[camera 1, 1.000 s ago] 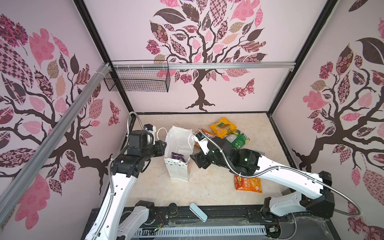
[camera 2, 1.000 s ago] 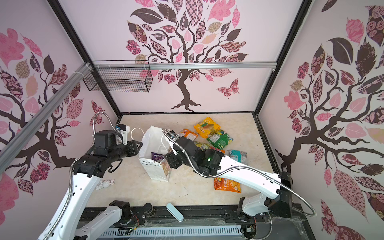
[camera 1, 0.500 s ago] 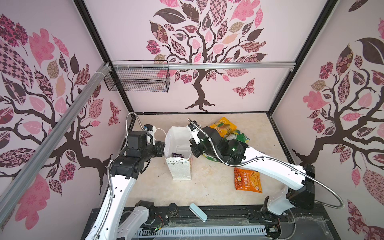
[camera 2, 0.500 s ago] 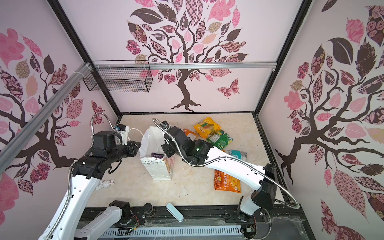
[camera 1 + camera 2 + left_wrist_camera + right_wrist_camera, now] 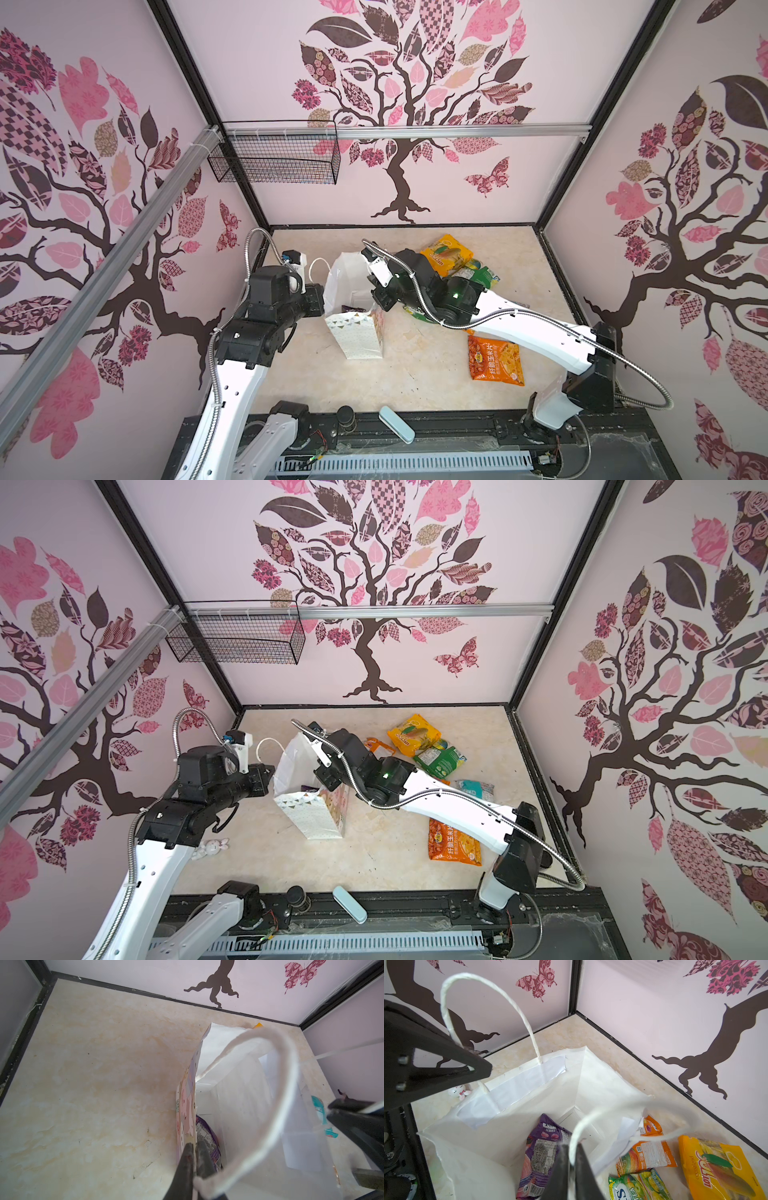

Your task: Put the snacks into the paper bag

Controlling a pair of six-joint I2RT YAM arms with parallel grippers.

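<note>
Left claw: fingers together, clamped on the rim of the paper bag. Right claw: fingers together, clamped on a cord handle at the opposite rim. The bag stands open between both claws. A purple packet lies inside, below the right claw. An orange packet, a green packet and a yellow packet lie on the worktop just beyond the right claw.

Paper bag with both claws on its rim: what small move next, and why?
Probably the right claw lets go and reaches for the orange packet beside the paper bag: the left claw pinches the opposite rim, the mouth gapes, and only a purple packet shows inside.
</note>
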